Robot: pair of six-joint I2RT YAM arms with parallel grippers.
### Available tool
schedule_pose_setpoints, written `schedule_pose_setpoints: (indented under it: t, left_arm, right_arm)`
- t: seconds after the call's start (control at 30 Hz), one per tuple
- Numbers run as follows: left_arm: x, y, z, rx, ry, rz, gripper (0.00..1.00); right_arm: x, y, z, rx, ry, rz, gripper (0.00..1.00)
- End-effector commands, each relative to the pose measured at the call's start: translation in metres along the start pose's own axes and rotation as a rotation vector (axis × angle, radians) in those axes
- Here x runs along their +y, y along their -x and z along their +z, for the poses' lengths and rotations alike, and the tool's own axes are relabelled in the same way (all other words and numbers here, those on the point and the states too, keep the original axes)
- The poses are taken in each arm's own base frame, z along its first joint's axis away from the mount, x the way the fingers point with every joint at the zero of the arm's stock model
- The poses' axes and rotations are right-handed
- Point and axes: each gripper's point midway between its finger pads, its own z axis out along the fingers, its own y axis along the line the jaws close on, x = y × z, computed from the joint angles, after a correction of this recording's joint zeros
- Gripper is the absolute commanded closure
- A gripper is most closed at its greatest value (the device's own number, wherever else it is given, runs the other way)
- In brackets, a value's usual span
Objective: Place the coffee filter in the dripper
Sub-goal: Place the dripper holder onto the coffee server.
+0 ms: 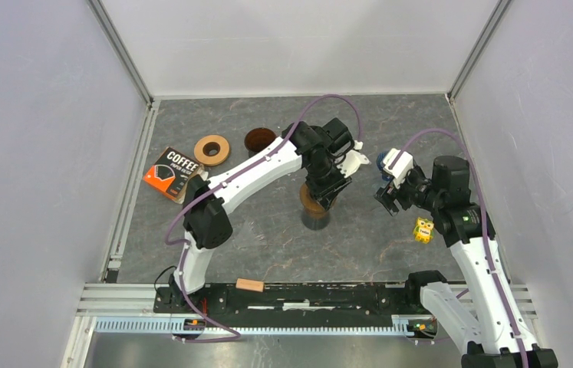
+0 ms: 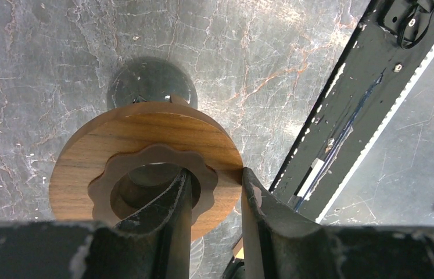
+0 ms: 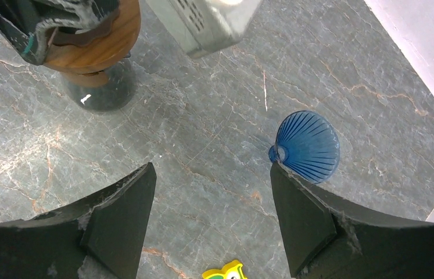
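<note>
The blue ribbed dripper (image 3: 313, 145) lies on its side on the grey table, partly hidden behind the right wrist in the top view (image 1: 382, 160). An orange and black coffee filter pack (image 1: 169, 172) lies at the far left. My left gripper (image 2: 215, 174) is shut on a wooden ring (image 2: 86, 168), one finger through its hole and one on its outer rim. The ring sits above a dark cup (image 2: 150, 81), near the table's middle (image 1: 314, 221). My right gripper (image 3: 211, 168) hangs open and empty over bare table, the dripper just beyond its right finger.
A second wooden ring (image 1: 212, 149) and a brown cup (image 1: 260, 139) stand at the back left. A small yellow figure (image 1: 423, 228) lies near the right arm. A wooden block (image 1: 250, 285) rests on the black base rail. Walls close in three sides.
</note>
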Motion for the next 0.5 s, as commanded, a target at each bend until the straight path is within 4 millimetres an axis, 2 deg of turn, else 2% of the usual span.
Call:
schedule_pose_setpoints:
  t: [0.0,0.23,0.47]
  left_arm:
    - [0.0004,0.0099,-0.0046,-0.020,0.009,-0.014,0.85]
    - [0.0019,0.0076,0.0001,-0.003,0.010,-0.021,0.83]
    - [0.0029,0.0050,0.0013,0.009,0.013,-0.023,0.71]
  right_arm:
    - [-0.0002,0.0049,-0.0006,-0.033,-0.002,0.003,0.21]
    - [0.0000,0.0028,0.0002,-0.031,-0.001,0.007,0.20]
    - [0.0005,0.0009,0.0014,-0.024,0.006,0.012,0.20]
